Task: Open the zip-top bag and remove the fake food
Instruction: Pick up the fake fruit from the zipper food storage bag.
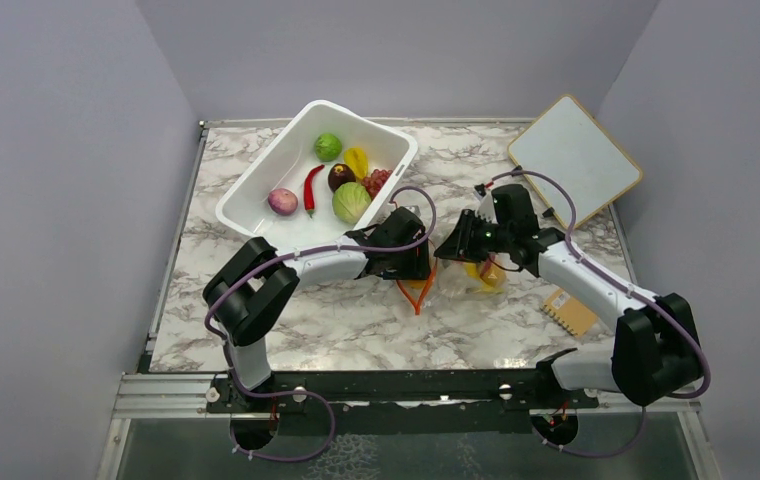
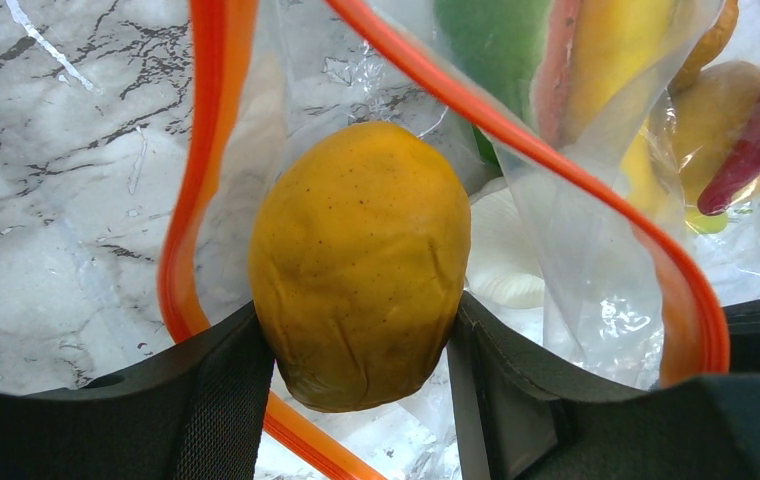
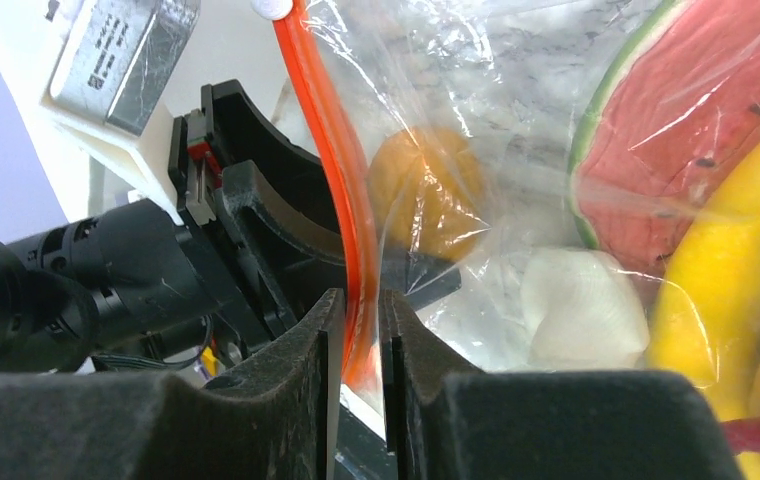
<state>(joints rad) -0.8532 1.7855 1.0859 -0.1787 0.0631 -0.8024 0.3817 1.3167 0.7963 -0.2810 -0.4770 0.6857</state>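
The zip-top bag (image 1: 468, 280) lies between my two grippers with its orange-red zip strip (image 2: 201, 150) gaping open. In the mouth, my left gripper (image 2: 356, 318) is shut on a round orange fruit (image 2: 356, 260). My right gripper (image 3: 361, 310) is closing on the other side of the zip strip (image 3: 328, 160), which fills the narrow slot between its pads. More fake food sits deeper in the bag: a watermelon slice (image 3: 676, 170), a yellow banana (image 3: 716, 290) and a white piece (image 3: 581, 310). The top view shows both grippers, left (image 1: 411, 262) and right (image 1: 453, 250), close together at the table's middle.
A white tub (image 1: 256, 190) at the back left holds a green cabbage, a lime, a purple onion, a red chili and other pieces. A white board (image 1: 576, 160) leans at the back right. A small brown pad (image 1: 569, 311) lies beside the right arm.
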